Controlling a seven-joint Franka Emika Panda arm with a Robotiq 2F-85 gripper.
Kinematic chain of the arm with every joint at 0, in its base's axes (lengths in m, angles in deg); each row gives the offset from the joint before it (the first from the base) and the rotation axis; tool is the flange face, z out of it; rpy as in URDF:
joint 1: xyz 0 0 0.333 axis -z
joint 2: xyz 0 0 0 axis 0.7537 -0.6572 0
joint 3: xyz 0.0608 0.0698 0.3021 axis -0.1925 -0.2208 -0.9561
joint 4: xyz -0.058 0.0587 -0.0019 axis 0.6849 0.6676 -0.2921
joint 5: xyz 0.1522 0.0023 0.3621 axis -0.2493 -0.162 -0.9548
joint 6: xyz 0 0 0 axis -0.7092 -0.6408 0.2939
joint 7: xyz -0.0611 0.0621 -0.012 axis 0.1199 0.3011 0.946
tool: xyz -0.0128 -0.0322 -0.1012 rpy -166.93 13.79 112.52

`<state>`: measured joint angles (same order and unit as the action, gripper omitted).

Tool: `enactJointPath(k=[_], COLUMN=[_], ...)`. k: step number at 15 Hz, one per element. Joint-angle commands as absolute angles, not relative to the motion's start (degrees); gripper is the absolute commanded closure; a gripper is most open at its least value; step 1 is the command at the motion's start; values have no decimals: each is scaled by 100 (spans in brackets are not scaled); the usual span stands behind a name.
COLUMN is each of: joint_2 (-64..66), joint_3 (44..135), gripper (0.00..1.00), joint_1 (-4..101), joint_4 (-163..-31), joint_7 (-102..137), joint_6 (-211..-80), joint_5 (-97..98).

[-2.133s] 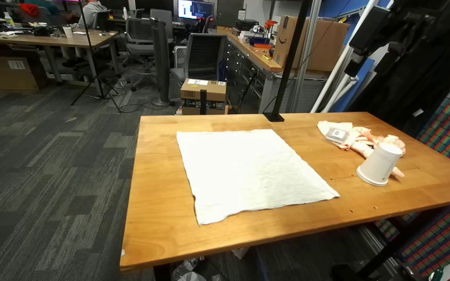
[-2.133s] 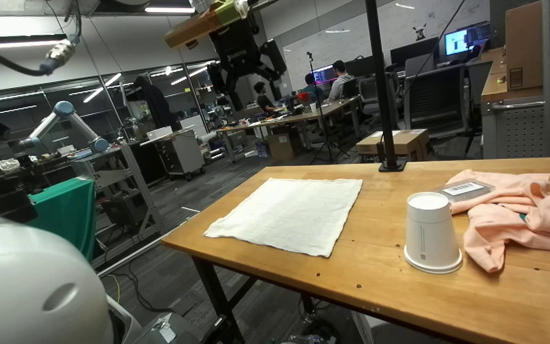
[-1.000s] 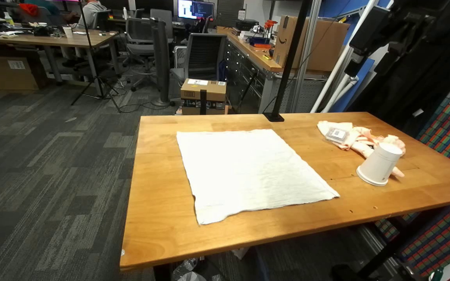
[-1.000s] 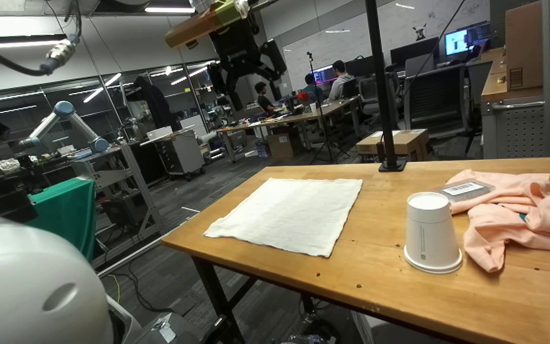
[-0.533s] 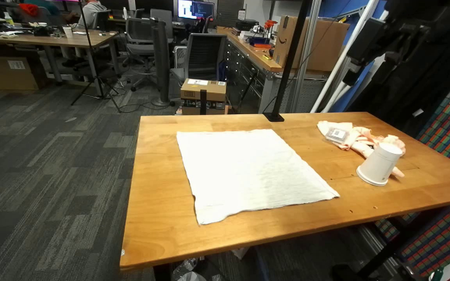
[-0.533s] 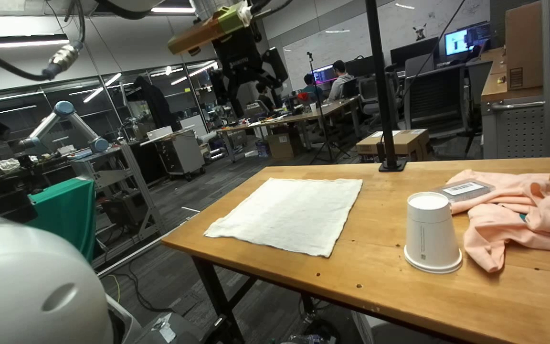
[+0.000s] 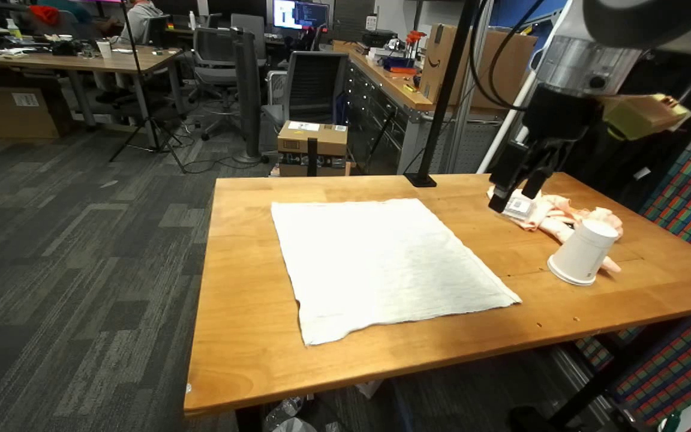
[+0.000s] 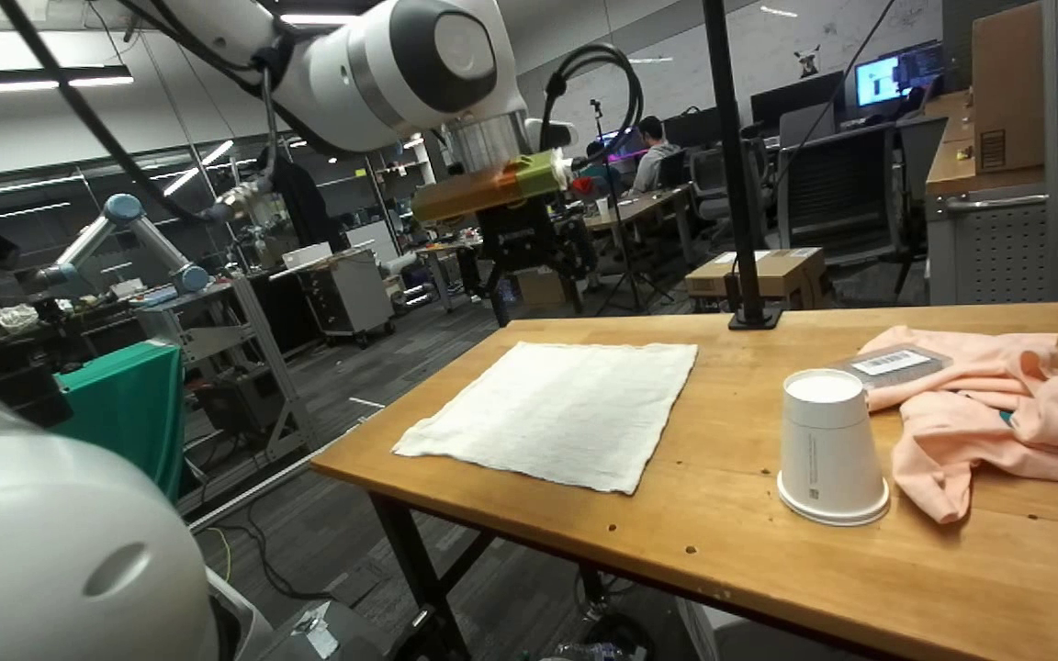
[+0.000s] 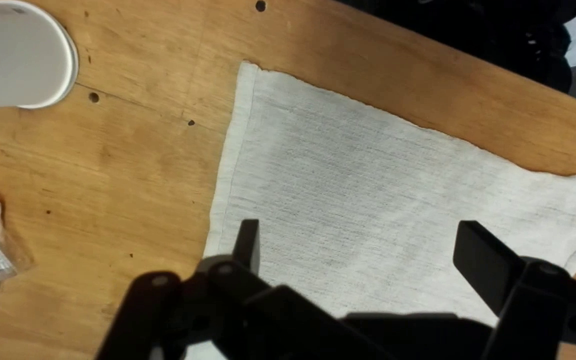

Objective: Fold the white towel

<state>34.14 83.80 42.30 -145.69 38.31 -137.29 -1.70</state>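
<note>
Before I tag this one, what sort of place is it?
Most likely a robotics lab with office space: a blue-and-silver robot arm stands in the background, along with a lit monitor and an office chair.

White towel [image 7: 375, 264], honey-brown wood-grained tabletop [image 7: 249, 372], white cup [image 7: 583, 252], peach cloth [image 8: 961, 433]; I see my end effector [image 9: 358, 240] black, carpet [image 7: 81, 252] streaked grey.

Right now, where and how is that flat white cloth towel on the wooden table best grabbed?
Probably by the hemmed corner nearest the upturned white tapered cup, lowering the open black gripper from above: the towel lies flat, so thin edges seem easiest.
</note>
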Motion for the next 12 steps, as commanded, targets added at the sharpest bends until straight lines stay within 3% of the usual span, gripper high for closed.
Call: enactJointPath(k=[1, 12], joint_2=[2898, 2275], joint_3=[8419, 8585], gripper=[0, 0], joint_1=[4266, 4686], joint_4=[-14535, -15241], joint_7=[4304, 4417], joint_6=[-14242, -15781], joint_5=[101, 614])
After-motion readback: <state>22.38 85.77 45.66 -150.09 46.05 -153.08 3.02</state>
